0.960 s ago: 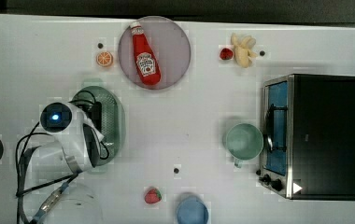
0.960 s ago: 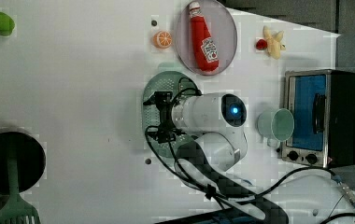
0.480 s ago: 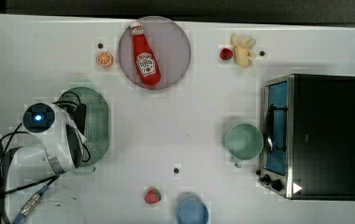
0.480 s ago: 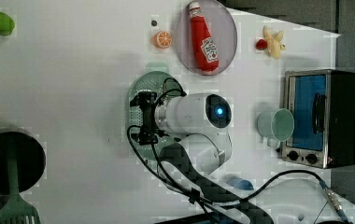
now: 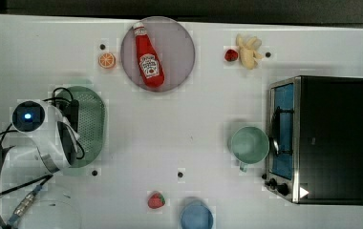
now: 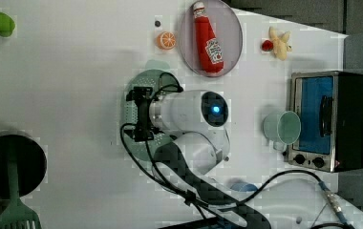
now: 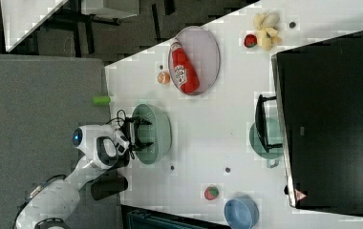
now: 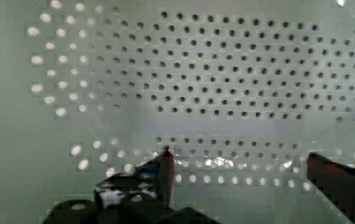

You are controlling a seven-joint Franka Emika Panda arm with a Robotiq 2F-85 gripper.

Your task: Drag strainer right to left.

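Strainer (image 5: 90,125) near the top view's left table (image 5: 179,119) edge.

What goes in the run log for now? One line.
gripper: open, inside strainer | strainer: top view's left | mug: beside oven

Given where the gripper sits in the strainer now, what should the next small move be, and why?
Probably keep pushing toward the top view's left. The open gripper sits inside the strainer, fingers spread against its perforated wall, with free table beyond, so dragging seems possible without closing.
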